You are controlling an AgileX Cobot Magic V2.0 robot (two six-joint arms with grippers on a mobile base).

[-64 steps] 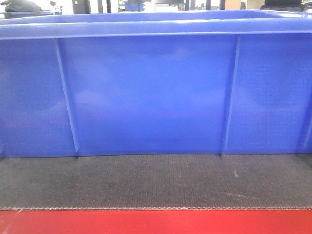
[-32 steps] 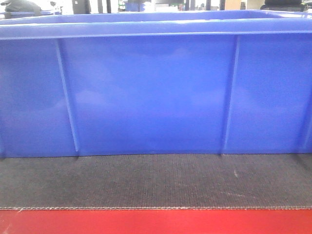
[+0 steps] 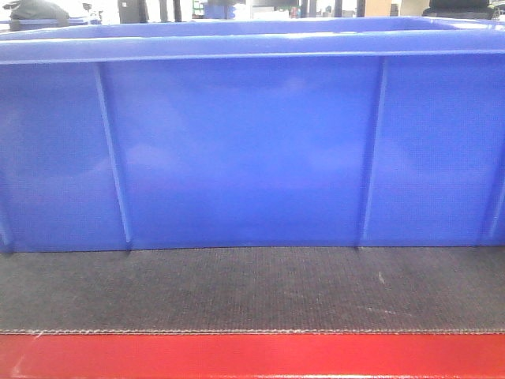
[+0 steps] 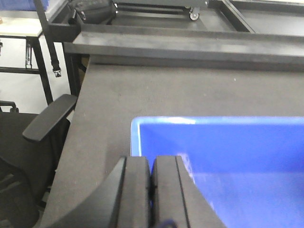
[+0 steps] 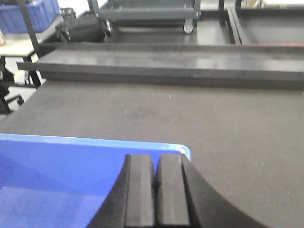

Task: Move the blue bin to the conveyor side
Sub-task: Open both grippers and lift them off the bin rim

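Front view: blue bin [image 3: 245, 150] on grey table | left claw [image 4: 151, 190] closed | right claw [image 5: 156, 190] closed | no legible writing

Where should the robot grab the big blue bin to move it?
Probably by the thick top rim of the blue bin, coming down from above, one gripper at each end. The walls are tall, straight and ribbed, and the rim offers the best edge. The left gripper and right gripper sit near opposite corners, fingers together.
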